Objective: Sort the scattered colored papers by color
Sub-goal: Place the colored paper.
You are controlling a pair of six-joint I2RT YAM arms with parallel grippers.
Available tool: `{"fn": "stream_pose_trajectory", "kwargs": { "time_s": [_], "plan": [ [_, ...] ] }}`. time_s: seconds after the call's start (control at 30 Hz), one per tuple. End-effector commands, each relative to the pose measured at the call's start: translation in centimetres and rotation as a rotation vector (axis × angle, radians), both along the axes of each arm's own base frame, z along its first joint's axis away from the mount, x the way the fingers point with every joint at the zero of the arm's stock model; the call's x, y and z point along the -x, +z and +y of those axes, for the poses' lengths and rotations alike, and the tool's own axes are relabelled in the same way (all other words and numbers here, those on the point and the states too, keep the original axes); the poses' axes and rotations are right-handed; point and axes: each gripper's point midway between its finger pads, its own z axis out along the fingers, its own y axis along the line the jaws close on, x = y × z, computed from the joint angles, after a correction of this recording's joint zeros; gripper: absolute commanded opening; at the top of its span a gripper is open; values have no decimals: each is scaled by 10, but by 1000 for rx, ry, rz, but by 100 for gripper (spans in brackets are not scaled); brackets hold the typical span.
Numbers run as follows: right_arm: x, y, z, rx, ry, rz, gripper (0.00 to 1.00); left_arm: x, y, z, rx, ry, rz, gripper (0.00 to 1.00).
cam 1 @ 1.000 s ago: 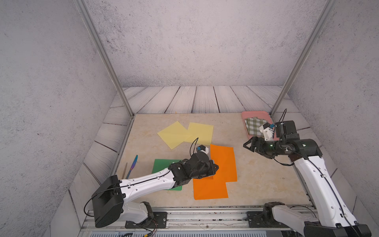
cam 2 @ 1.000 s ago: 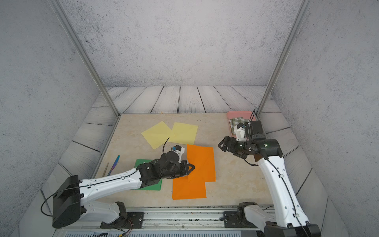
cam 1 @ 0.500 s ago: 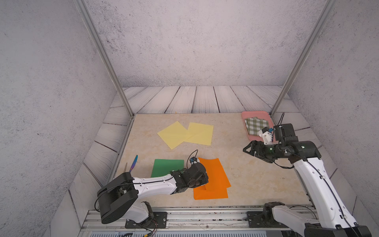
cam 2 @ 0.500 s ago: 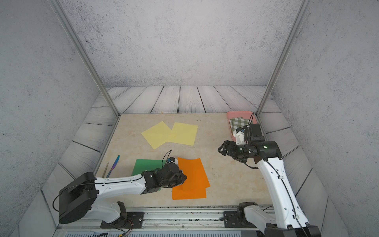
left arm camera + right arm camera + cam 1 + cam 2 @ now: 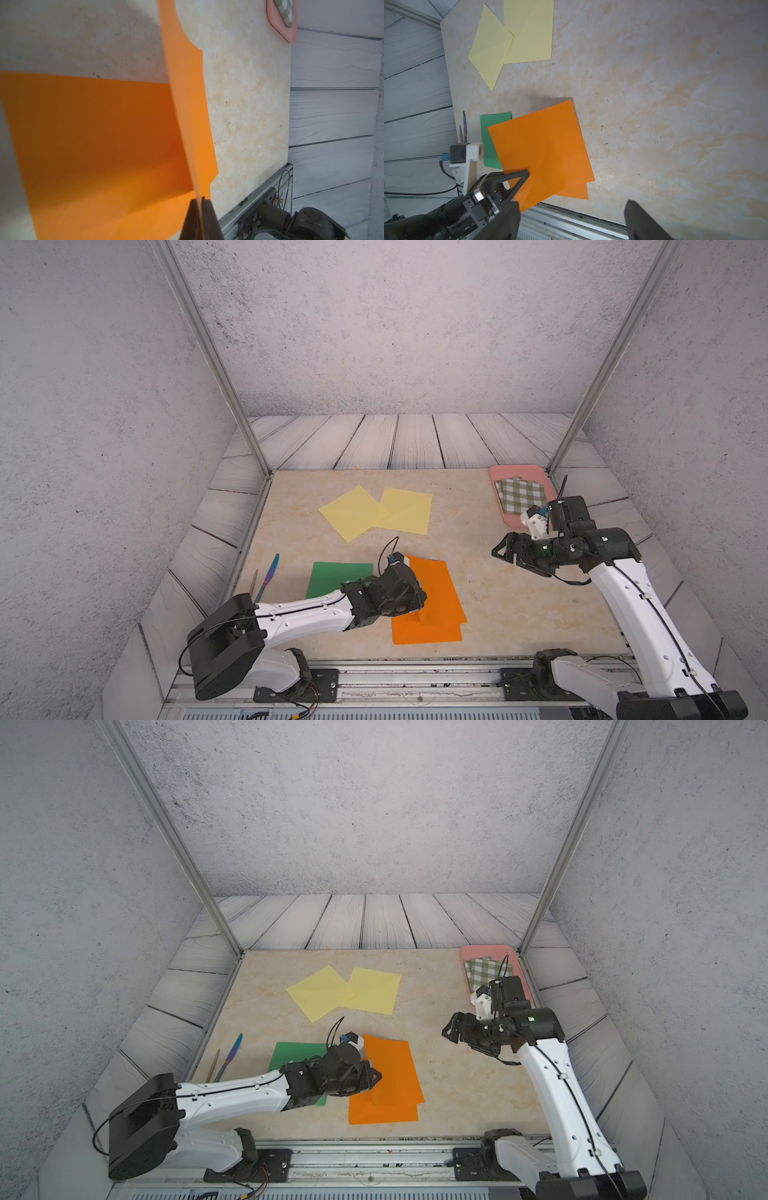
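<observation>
My left gripper [image 5: 419, 602] [image 5: 201, 201] is shut on the edge of an orange paper [image 5: 434, 587] [image 5: 542, 145], which hangs tilted over a second orange paper [image 5: 428, 634] [image 5: 93, 135] lying flat near the front edge. A green paper [image 5: 336, 577] lies flat to the left, partly under my left arm. Two pale yellow papers [image 5: 352, 512] [image 5: 406, 510] overlap at one corner further back. My right gripper [image 5: 505, 551] [image 5: 571, 202] hovers open above the bare table to the right of the orange papers, nothing between its fingers.
A pink tray [image 5: 498, 472] holding a green-and-white checked cloth [image 5: 521, 494] stands at the back right, just behind my right wrist. A blue-purple pen [image 5: 270, 576] and a thin grey stick [image 5: 254, 584] lie at the left edge. A metal rail [image 5: 415, 672] runs along the front.
My left gripper has pulled the held orange paper toward the front, so it now covers more of the flat orange sheet. The right gripper has drifted slightly frontward, still open.
</observation>
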Motion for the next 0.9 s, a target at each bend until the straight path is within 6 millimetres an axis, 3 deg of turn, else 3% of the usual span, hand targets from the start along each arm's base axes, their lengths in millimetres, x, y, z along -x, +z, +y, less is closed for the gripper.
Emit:
{"fn": "stream_pose_trajectory", "kwargs": {
  "time_s": [0.0, 0.33, 0.87],
  "plan": [
    [2, -4, -2, 20, 11, 1, 83, 5, 18, -2, 8, -60, -8, 0],
    [0, -8, -2, 21, 9, 10, 83, 15, 0, 16, -30, -98, 59, 0],
    [-2, -15, -2, 24, 10, 27, 83, 20, -57, 32, -97, -129, 199, 0]
  ]
}}
